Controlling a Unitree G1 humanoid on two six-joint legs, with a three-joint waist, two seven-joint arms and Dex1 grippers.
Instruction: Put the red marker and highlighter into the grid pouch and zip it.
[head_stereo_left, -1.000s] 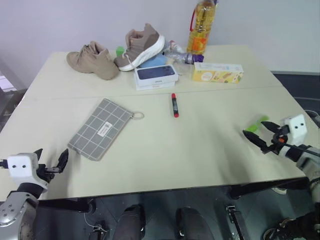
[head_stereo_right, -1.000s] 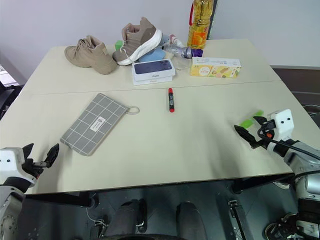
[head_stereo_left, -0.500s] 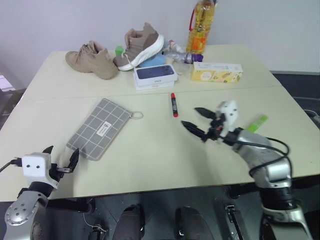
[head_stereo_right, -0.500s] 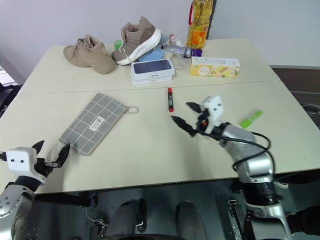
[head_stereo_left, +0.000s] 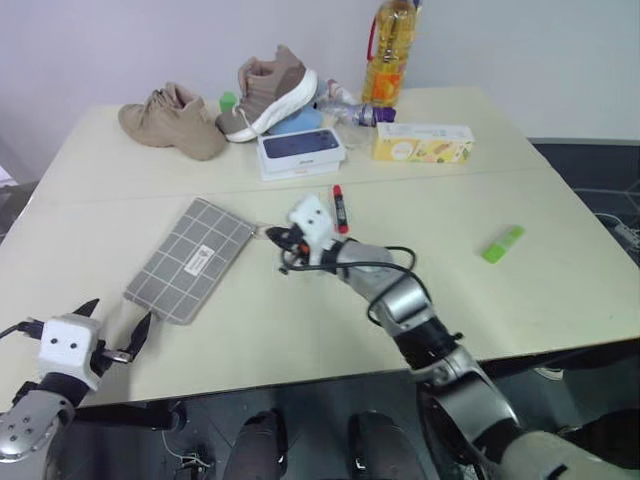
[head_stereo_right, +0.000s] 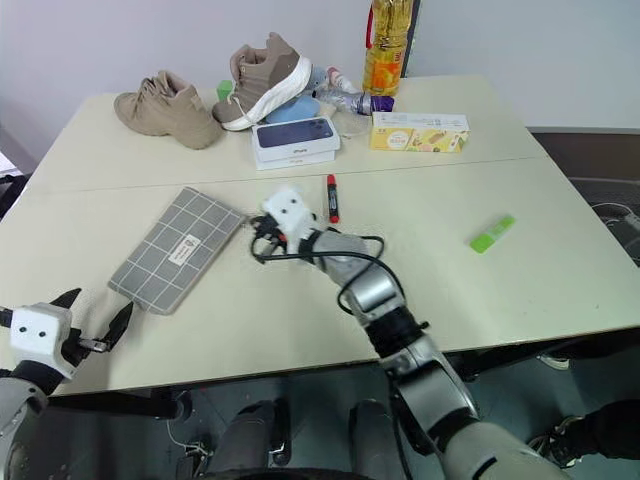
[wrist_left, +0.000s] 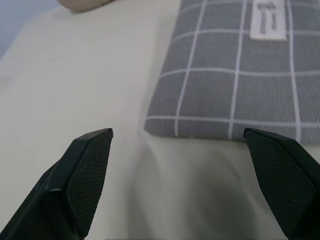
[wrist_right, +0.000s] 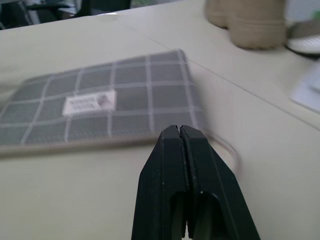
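- My left gripper (head_stereo_left: 115, 330) is hovering near the grid pouch's (head_stereo_left: 190, 260) near corner, its fingers (wrist_left: 87, 175) spread wide with nothing between them.
- The grid pouch is lying flat on the table (head_stereo_left: 420, 270), white label up, its zip ring at the corner facing the red marker (head_stereo_left: 340, 209).
- My right gripper (head_stereo_left: 281, 245) is reaching across to the pouch's ring end, its fingers (wrist_right: 182, 170) pressed fully together; whether it is pinching the ring, I cannot tell.
- The red marker is lying just beyond my right wrist, to the right of the pouch.
- The highlighter (head_stereo_left: 502, 244) is resting well apart, far to the pouch's right.
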